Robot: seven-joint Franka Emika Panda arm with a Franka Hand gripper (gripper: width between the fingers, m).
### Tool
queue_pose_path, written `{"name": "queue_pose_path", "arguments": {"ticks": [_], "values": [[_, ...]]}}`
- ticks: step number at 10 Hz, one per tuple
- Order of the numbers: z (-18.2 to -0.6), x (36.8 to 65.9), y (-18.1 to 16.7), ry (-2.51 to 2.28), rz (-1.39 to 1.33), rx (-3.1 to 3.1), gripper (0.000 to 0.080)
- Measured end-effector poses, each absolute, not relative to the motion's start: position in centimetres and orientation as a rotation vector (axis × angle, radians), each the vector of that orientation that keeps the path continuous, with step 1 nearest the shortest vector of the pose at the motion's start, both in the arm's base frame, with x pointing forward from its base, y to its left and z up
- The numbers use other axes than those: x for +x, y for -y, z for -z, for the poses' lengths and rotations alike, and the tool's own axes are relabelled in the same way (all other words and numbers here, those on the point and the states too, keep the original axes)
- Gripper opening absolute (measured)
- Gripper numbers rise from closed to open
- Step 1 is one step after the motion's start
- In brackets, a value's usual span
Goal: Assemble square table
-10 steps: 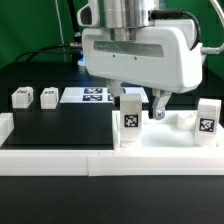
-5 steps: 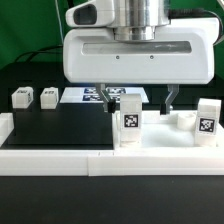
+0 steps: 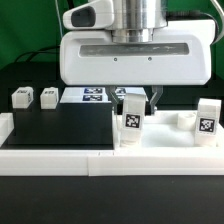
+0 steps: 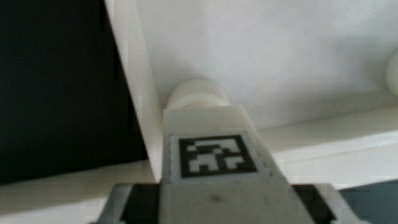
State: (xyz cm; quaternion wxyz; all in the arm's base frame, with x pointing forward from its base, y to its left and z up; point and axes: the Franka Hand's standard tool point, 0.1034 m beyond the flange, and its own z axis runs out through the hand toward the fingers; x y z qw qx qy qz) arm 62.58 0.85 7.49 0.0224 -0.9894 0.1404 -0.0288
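Straddles the short white tagged plastic block leg, upright with its long axis vertical on the 9 o'clock corner of the large white square tray-like tabletop, with fingers of the gripper at its 3 and 9 o'clock; cannot tell whether pinching.

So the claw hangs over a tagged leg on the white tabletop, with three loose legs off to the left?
Two, not three: the exterior view shows only two loose legs at its left. The gripper does hang over a tagged leg on the tabletop.
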Motion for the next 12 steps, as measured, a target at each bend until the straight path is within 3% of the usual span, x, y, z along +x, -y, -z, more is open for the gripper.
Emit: {"name": "queue_pose_path", "arguments": {"ticks": [7, 11, 12], "values": [[-7.1, 62.5, -0.48, -1.835, 0.046, -2.391, 0.0294], [-7.01, 62.38, -0.36, -1.916, 0.022, -2.295, 0.0299], [-6.94, 62.32, -0.37, -1.759, 0.043, -2.423, 0.052]]}}
